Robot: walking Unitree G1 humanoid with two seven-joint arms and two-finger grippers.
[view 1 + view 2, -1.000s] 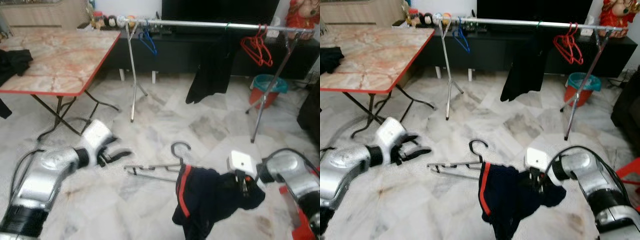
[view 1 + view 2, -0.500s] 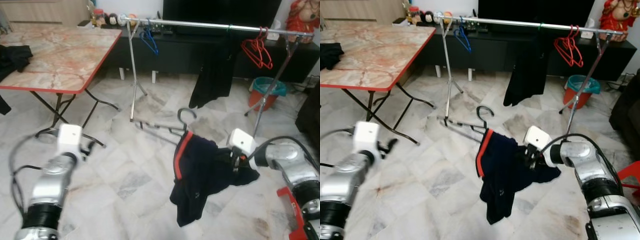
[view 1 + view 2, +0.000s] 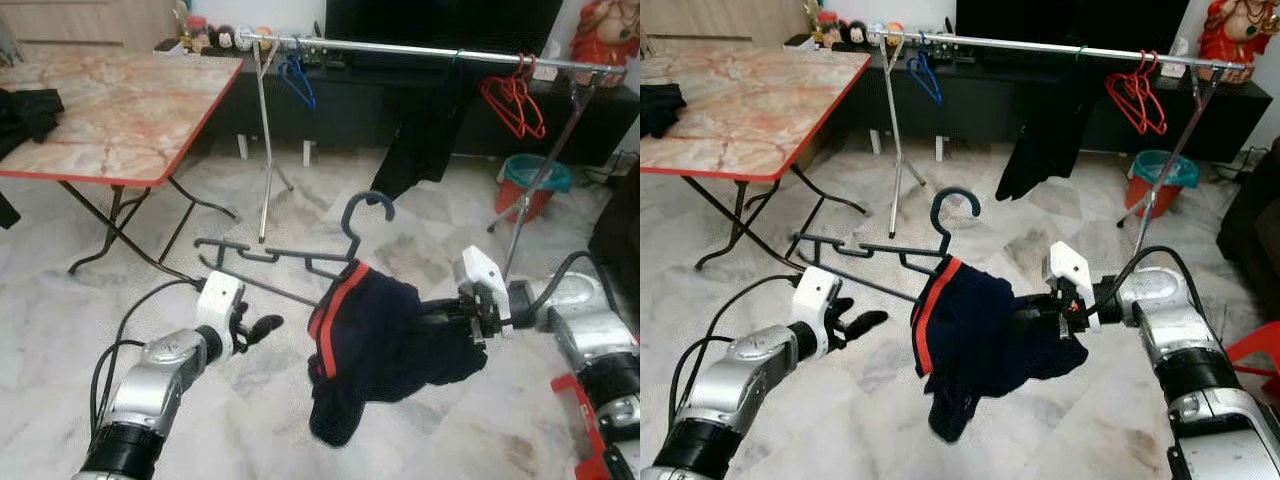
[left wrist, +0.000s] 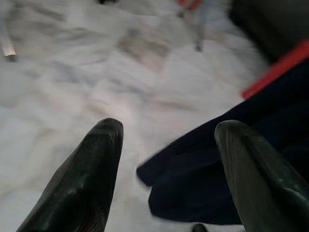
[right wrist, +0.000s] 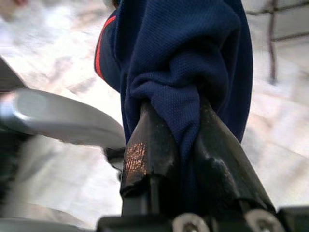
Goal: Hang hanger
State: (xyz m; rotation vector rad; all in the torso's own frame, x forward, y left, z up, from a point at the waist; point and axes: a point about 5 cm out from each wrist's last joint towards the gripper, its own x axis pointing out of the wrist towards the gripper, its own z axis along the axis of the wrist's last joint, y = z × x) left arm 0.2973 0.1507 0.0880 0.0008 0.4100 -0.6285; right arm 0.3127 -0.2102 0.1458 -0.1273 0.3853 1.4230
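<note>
Right wrist: fingers [image 5: 149, 150] pinching garment [image 5: 183, 63]

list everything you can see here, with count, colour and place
dark hanger: 1, held up mid-air, hook up
navy garment: 1, red trim, draped on that hanger
clothes rail: 1, silver, across the back
blue hanger: 1, on rail, left end
red hangers: a few, on rail, right end
black garment: 1, hanging from rail
folding table: 1, marble top, red edge, left
bucket: 1, red and teal, floor behind rail
left gripper: open, near the hanger's left end
right gripper: shut on navy garment
</note>
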